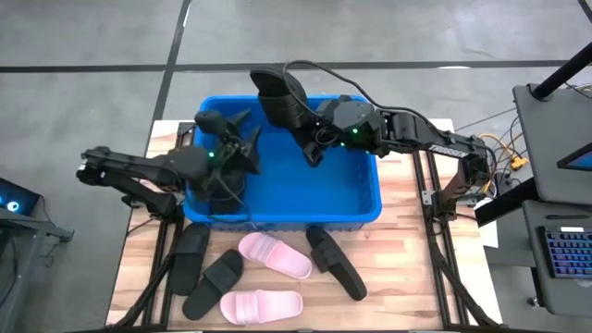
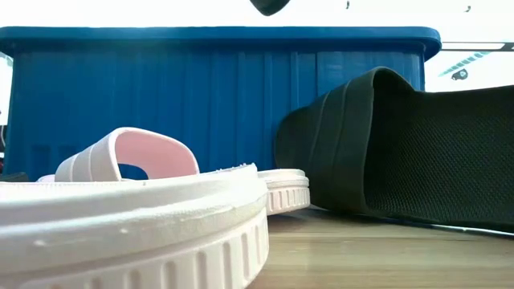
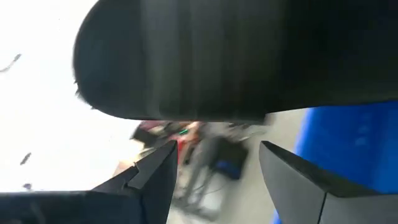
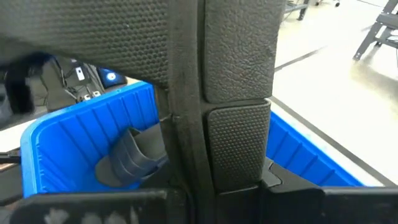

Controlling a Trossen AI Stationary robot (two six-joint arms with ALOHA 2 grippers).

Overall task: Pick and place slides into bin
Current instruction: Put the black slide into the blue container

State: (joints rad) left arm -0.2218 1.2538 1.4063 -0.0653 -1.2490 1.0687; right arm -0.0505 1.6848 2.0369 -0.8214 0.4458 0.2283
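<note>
My right gripper (image 1: 313, 148) (image 4: 211, 168) is shut on a black slide (image 1: 282, 97), held high over the far middle of the blue bin (image 1: 361, 199). My left gripper (image 1: 248, 134) (image 3: 214, 180) stands open over the bin's left part, pointing level, with nothing between its fingers. A dark ribbed slide (image 3: 236, 56) fills the top of the left wrist view. Another dark slide (image 4: 130, 158) lies inside the bin, leaning against the wall near a corner. My right gripper pinches the black slide between its two fingers by the edge of its sole (image 4: 186, 124), beside one textured pad (image 4: 239, 149). Both fingers show, one on each side of the slide. The slide stands up on edge, lifted clear above the bin, its dotted face (image 4: 93, 37) toward the camera.
On the wooden table in front of the bin lie black slides (image 1: 190, 254) (image 1: 217, 282) (image 1: 335, 264) and two pink ones (image 1: 275, 256) (image 1: 261, 305). In the low view a pink slide (image 2: 128, 160) and a black one (image 2: 393, 152) sit before the bin's wall (image 2: 209, 80).
</note>
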